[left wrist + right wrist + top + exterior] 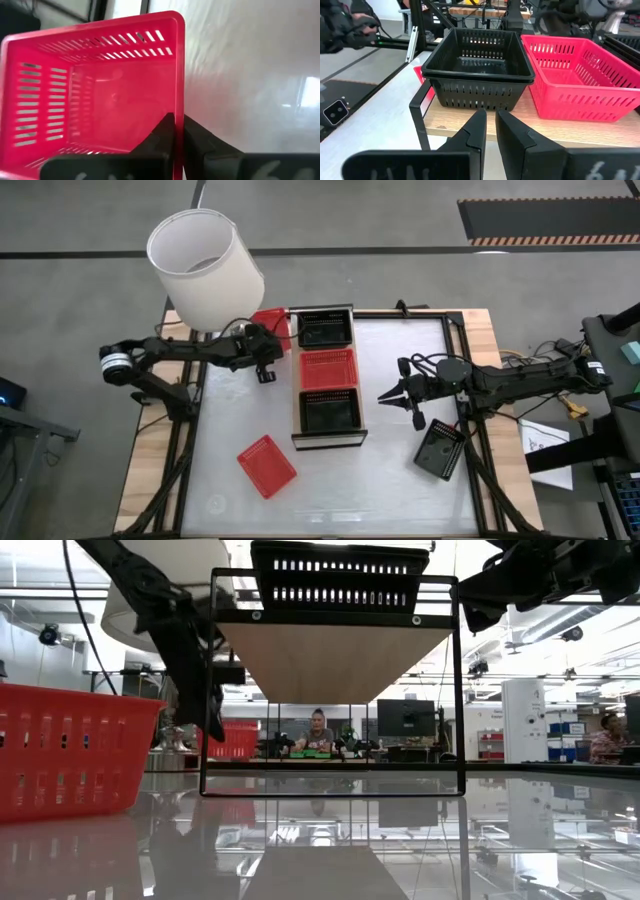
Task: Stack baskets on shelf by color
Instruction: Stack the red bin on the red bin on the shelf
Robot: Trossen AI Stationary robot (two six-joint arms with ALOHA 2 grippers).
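The shelf [328, 442] runs from near to far in the middle of the table. It bears a black basket [325, 330] at its far end, a red basket [328, 368] in the middle and a black basket [330, 412] at its near end. That near one looks like two nested baskets [477, 65] in the right wrist view. My left gripper [272, 338] is shut on another red basket [95, 95] left of the shelf's far end. My right gripper [392, 395] hovers right of the shelf, shut and empty. A loose red basket [267, 465] and a loose black basket [440, 450] rest on the table. My left gripper pinches one wall of the red basket at its rim [178, 107], one finger [162, 132] inside the basket and one finger [205, 142] outside. Whether the basket's bottom rests on the table or hangs clear, I cannot tell.
A big white cylinder [205, 265] stands over the table's far left corner, partly above the held basket. The table's black frame [470, 450] runs along its edges. Bare white tabletop [400, 490] lies near and right of the shelf. People sit in the room beyond [318, 730].
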